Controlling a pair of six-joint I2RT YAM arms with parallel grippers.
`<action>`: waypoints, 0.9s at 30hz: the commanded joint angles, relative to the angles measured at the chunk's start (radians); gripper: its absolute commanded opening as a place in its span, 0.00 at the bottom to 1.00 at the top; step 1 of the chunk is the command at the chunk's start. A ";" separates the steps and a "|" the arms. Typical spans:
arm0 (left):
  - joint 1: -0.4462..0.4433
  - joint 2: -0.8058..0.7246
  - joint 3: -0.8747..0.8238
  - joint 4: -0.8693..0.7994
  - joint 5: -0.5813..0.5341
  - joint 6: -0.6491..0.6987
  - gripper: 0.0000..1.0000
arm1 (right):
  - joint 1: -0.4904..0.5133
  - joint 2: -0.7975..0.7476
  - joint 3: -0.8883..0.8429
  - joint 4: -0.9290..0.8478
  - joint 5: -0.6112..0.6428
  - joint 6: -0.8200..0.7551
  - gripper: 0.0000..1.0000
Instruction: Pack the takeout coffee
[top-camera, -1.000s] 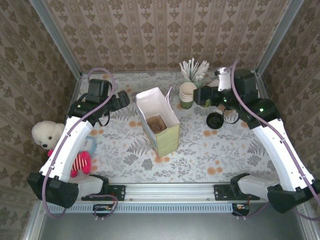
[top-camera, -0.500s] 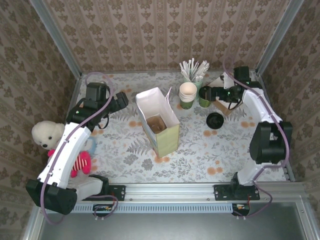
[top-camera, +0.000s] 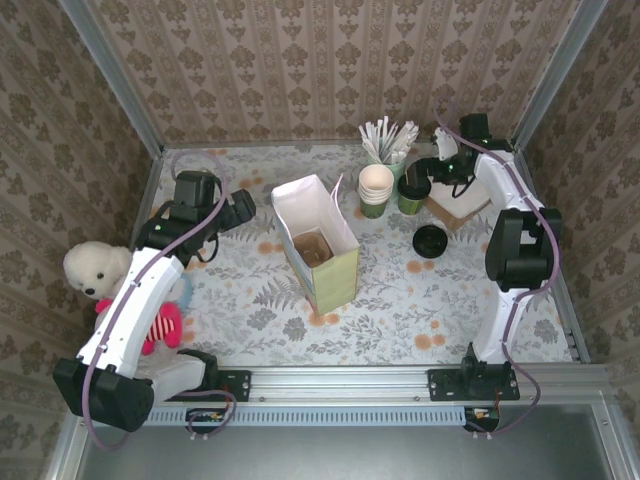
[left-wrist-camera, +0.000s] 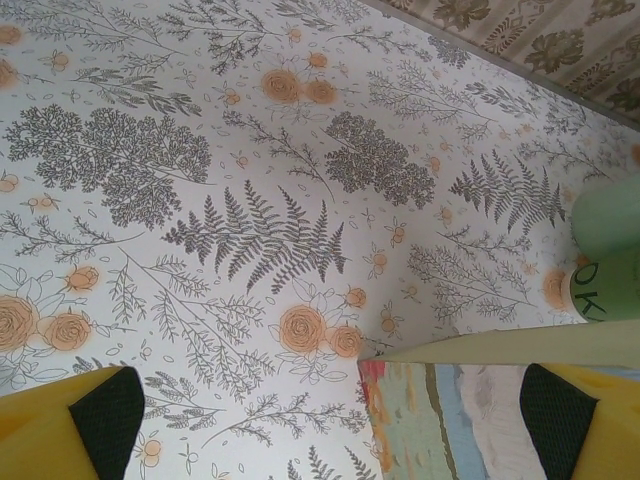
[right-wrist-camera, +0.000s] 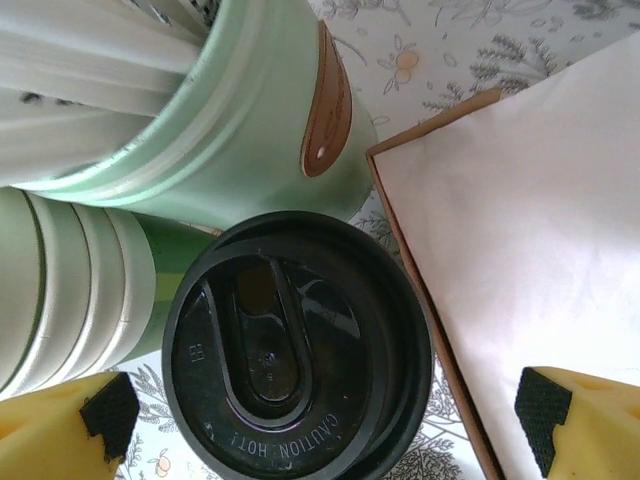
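1. Right gripper (right-wrist-camera: 327, 418) (top-camera: 430, 177): jaws spread wide, nothing pinched.
2. Takeout coffee (right-wrist-camera: 297, 345) (top-camera: 411, 193): a green cup under a black lid, standing upright on the table (top-camera: 400, 300). In the right wrist view it is seen ahead of the right jaws, centred between the 2 fingertips. No pad is seen touching it.
3. Stack of lidless cups (right-wrist-camera: 60, 280) (top-camera: 375, 188): just beside the coffee, on the side of 1 right fingertip.
4. Mint holder of white sticks (right-wrist-camera: 230, 110) (top-camera: 388, 142): beyond the coffee from the right jaws, close against it.
5. Flat white-topped box (right-wrist-camera: 520, 230) (top-camera: 455, 205): beside the coffee, on the side of the other right fingertip.
6. Left gripper (left-wrist-camera: 330, 415) (top-camera: 240, 205): jaws spread wide, nothing held.
7. Paper bag (top-camera: 318, 245) (left-wrist-camera: 480, 400): open-topped; its near edge is seen just ahead of the left jaws, toward 1 fingertip, well apart from the right jaws.
8. Loose black lid (top-camera: 430, 241): lying flat, near the coffee, outside both pairs of jaws.
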 joint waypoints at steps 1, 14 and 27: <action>0.009 -0.028 -0.014 0.011 -0.026 -0.022 1.00 | 0.010 0.028 0.042 -0.064 -0.058 -0.037 1.00; 0.022 -0.025 -0.036 0.012 -0.022 -0.025 1.00 | 0.035 0.095 0.069 -0.063 -0.042 -0.013 1.00; 0.028 -0.028 -0.045 0.011 -0.012 -0.025 1.00 | 0.038 0.052 0.012 -0.021 -0.006 0.051 0.81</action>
